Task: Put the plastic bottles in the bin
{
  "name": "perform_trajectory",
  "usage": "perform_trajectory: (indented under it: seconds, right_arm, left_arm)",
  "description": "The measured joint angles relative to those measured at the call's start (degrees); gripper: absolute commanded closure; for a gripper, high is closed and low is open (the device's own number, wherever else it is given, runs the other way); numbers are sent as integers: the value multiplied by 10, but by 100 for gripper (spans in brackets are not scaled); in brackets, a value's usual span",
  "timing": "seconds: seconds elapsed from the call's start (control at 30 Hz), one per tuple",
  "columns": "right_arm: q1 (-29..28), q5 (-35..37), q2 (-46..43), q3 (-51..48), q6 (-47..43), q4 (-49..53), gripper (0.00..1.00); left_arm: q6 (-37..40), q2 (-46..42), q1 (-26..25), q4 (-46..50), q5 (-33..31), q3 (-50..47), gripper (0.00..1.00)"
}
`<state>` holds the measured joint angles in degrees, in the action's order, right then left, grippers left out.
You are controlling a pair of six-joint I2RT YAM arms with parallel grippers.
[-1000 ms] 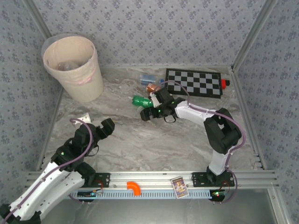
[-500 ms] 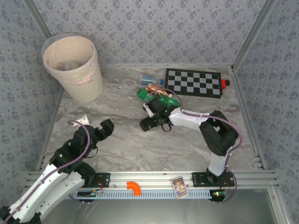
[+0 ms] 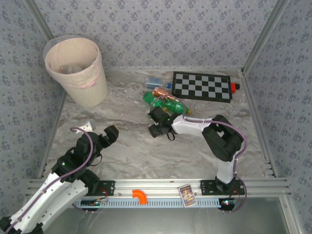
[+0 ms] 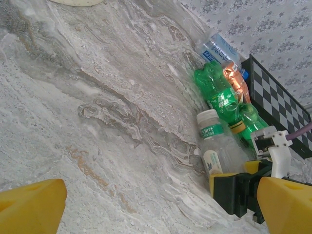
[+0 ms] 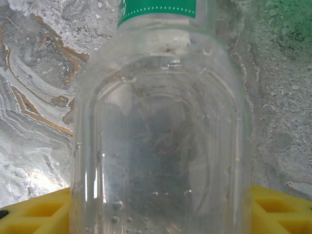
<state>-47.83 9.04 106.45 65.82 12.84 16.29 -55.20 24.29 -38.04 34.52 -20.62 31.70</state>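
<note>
A clear bottle (image 5: 161,146) with a green label lies on the marble table, white cap towards the left arm. My right gripper (image 5: 161,214) is shut on its body, a yellow finger (image 5: 34,212) pressed to each side. From above, that gripper (image 3: 157,124) sits mid-table, just in front of a cluster of plastic bottles: two green ones (image 3: 168,103), an orange one (image 3: 158,92) and a blue-labelled clear one (image 3: 155,82). The left wrist view shows the held bottle (image 4: 219,151) and the green ones (image 4: 217,92). My left gripper (image 3: 102,135) hangs open and empty at the near left. The bin (image 3: 87,90) stands far left.
A black-and-white checkerboard (image 3: 202,87) lies at the back right with a small red thing (image 3: 235,87) at its end. A small white camera mount sits on my left arm. The patterned walls close in the table on three sides.
My right gripper has slid a little towards the near left, off the green bottles, and its jaws have narrowed onto the clear bottle. The left jaws have spread slightly wider.
</note>
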Motion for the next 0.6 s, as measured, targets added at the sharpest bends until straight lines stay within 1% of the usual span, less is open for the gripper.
perform_trajectory:
  seconds: [0.13, 0.33, 0.4, 0.6]
  right_arm:
    - [-7, 7, -7, -9, -2, -7, 41]
    - [-22, 15, -56, -42, -4, -23, 40]
    - [-35, 19, -85, -56, -8, -33, 40]
    - [-87, 39, -178, -96, -31, -72, 40]
  left_arm:
    - [0, -3, 0, -9, 7, -1, 3]
    - [-1, 3, 0, -59, 46, -9, 14]
    - [0, 15, 0, -85, 62, -11, 17]
    - [-4, 91, 0, -171, 117, -12, 21]
